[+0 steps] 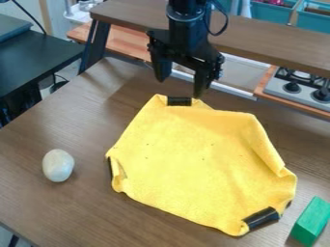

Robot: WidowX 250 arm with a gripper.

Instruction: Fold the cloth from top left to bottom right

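Ovoid (pixel 58 165): white, lies left of the cloth. Claw (pixel 180 87): black, open, hangs empty at the cloth's top edge. Cloth (pixel 199 159): yellow, lies spread on the table (pixel 129 226), edges partly curled; black strips (pixel 262 218) mark its left, top and lower right. Stove (pixel 299 87): stands beyond the cloth, upper right. Block (pixel 311 222): green, lies just beside the cloth's lower right corner.
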